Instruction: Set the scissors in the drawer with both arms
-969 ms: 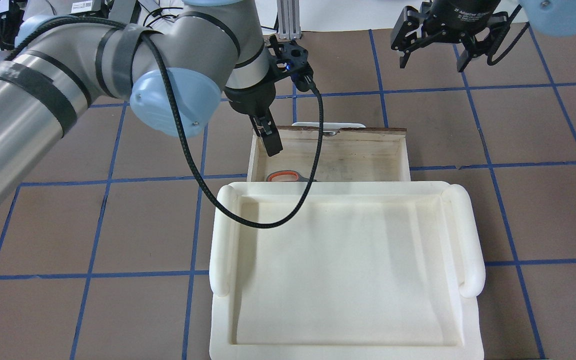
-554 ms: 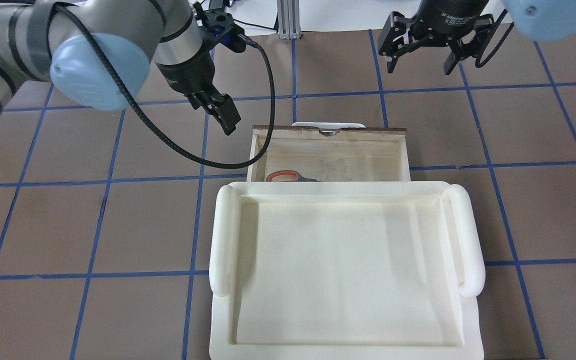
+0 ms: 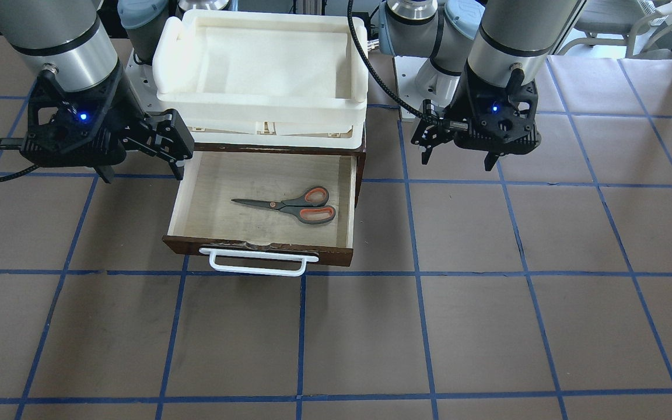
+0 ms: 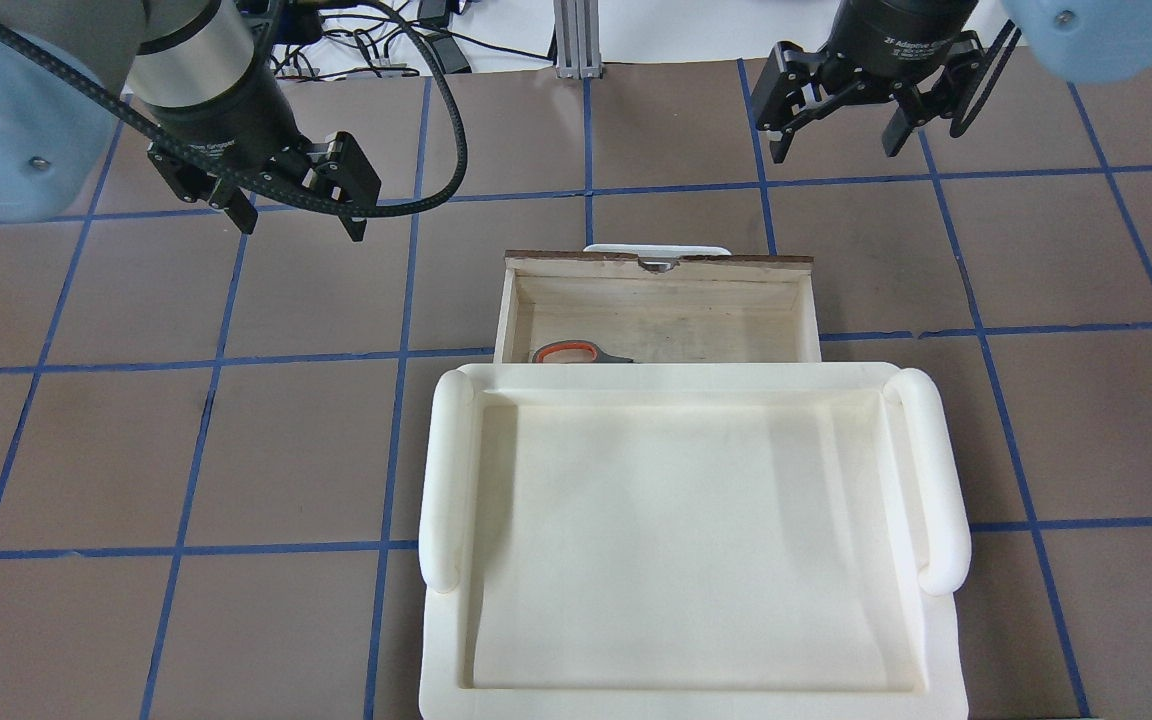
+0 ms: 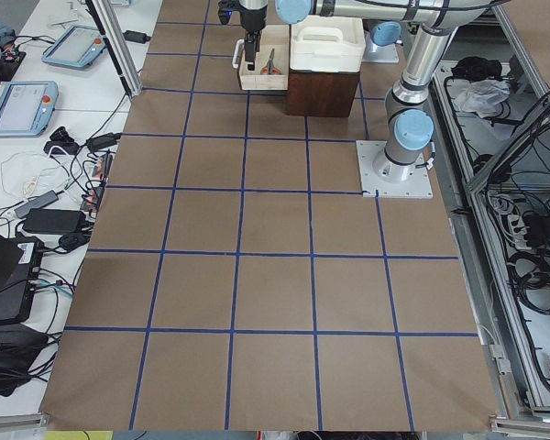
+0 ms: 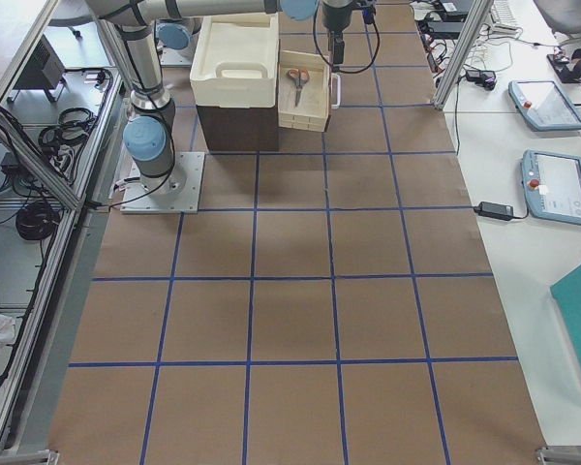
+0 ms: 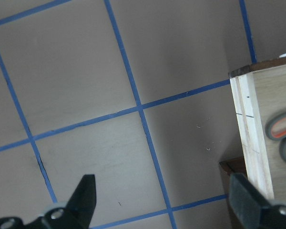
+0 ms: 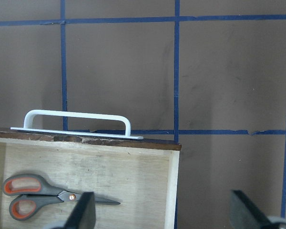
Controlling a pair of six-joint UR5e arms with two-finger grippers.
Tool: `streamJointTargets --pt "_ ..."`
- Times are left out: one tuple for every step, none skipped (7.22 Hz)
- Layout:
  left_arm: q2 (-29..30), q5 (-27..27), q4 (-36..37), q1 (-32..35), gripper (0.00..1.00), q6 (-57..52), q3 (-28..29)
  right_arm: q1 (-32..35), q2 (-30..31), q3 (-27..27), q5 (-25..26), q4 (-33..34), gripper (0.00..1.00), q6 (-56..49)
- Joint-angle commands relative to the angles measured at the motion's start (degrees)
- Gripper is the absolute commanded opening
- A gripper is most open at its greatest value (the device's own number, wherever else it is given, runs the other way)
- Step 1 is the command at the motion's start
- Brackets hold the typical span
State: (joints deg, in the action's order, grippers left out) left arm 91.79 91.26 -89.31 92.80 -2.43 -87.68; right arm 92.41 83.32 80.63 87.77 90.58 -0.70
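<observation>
The scissors (image 3: 289, 205) lie flat inside the open drawer (image 3: 336, 255), grey handles with orange lining toward the robot's left. They also show in the overhead view (image 4: 576, 353), the right wrist view (image 8: 43, 195) and partly in the left wrist view (image 7: 283, 136). My left gripper (image 4: 296, 218) is open and empty above the table, left of the drawer (image 4: 656, 290); the front view (image 3: 458, 160) shows it too. My right gripper (image 4: 836, 145) is open and empty above the table, beyond the drawer's right front corner (image 3: 140, 169).
A cream-white foam tray (image 4: 446, 470) sits on top of the dark brown cabinet (image 3: 361, 157) that holds the drawer. The white loop handle (image 3: 257, 262) sticks out of the drawer front. The brown table has a blue tape grid.
My left gripper has pulled up out of the drawer's left end and moved left, away from the drawer. The scissors stay in the drawer. My right gripper shifted slightly left.
</observation>
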Motion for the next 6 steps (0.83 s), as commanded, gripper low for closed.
streamJointTargets --pt "-1.0 -1.0 -1.2 -1.6 1.0 2.2 -0.2 -0.1 0.1 0.1 0.1 -0.4 1.0 -0.7" --pt "-0.9 -3.8 -1.6 -4.0 1.0 1.7 -0.3 -0.1 0.1 0.1 0.3 -0.5 1.0 -0.7" --pt "-1.1 -3.6 -2.3 -4.3 1.0 1.6 -0.4 -0.1 0.1 0.1 0.4 -0.4 1.0 -0.7" --pt "-1.8 -3.5 -3.1 -4.1 1.0 1.6 -0.4 -0.1 0.1 0.1 0.7 -0.4 1.0 -0.4" --pt "-2.1 -3.2 -3.1 -4.0 1.0 1.9 -0.5 -0.1 0.1 0.1 0.7 -0.5 1.0 -0.3" --pt "-2.3 -3.3 -3.1 -4.0 1.0 2.0 -0.5 -0.1 0.1 0.1 0.9 -0.5 1.0 0.0"
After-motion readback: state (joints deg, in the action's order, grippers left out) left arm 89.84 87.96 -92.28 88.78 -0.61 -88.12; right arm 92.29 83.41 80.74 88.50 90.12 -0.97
